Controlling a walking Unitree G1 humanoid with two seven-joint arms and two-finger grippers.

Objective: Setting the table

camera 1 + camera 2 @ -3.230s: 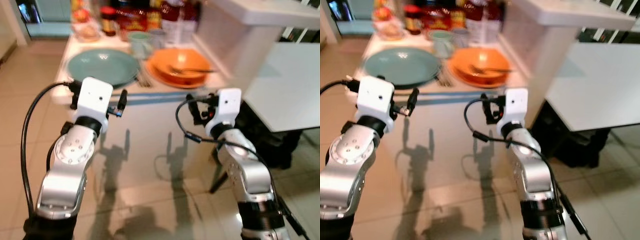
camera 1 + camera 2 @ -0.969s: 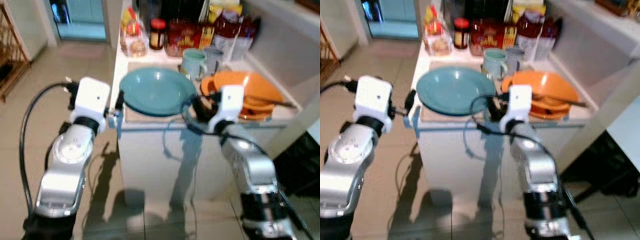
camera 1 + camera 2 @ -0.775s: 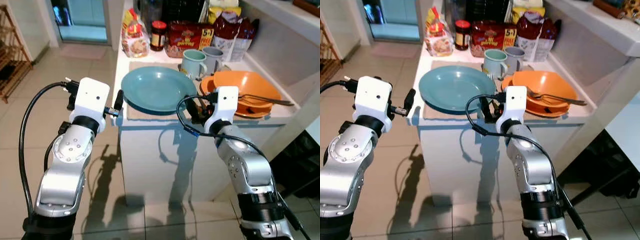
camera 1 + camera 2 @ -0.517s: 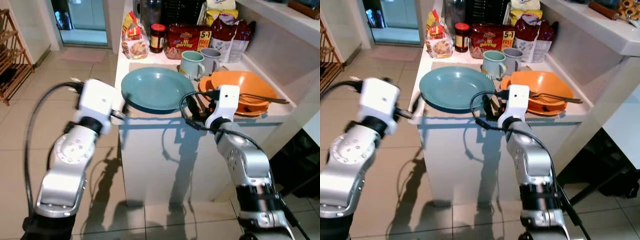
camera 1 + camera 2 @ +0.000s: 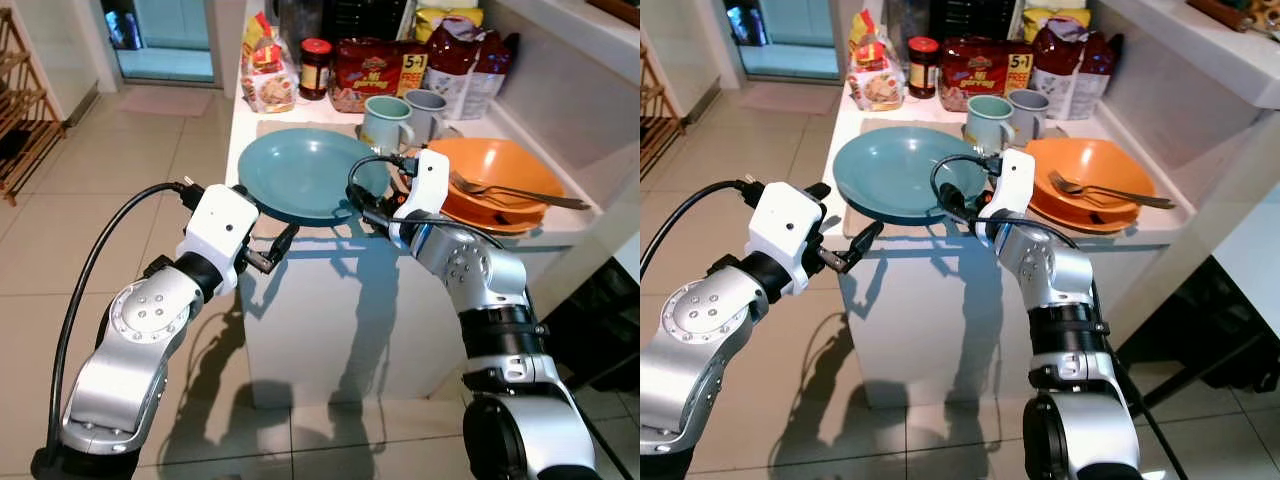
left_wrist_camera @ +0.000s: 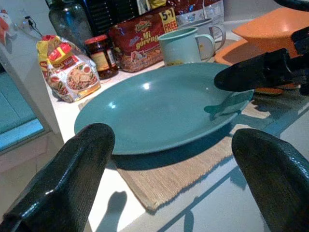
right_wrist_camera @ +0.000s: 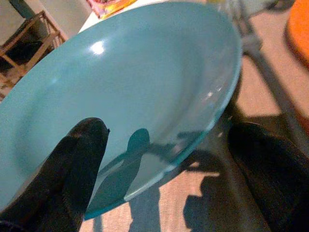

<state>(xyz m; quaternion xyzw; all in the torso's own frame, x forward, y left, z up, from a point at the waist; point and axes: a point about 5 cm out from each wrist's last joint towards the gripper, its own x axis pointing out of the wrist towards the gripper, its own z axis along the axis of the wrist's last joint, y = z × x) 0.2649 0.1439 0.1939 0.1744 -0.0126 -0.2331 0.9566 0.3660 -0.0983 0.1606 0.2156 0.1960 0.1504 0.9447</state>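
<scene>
On white bench (image 5: 300, 250), woven mat: round teal plate (image 5: 310, 176). Right claw (image 7: 159, 150) spread wide astride plate's rim; left claw (image 6: 169, 169) wide open, empty, nr plate's front edge.

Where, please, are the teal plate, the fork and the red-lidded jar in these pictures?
teal plate (image 5: 305, 175): left eye view, centre of its dish.
fork (image 5: 520, 193): left eye view, mid-handle, lying across the orange bowl.
red-lidded jar (image 5: 923, 62): right eye view, on its body below the lid.
</scene>
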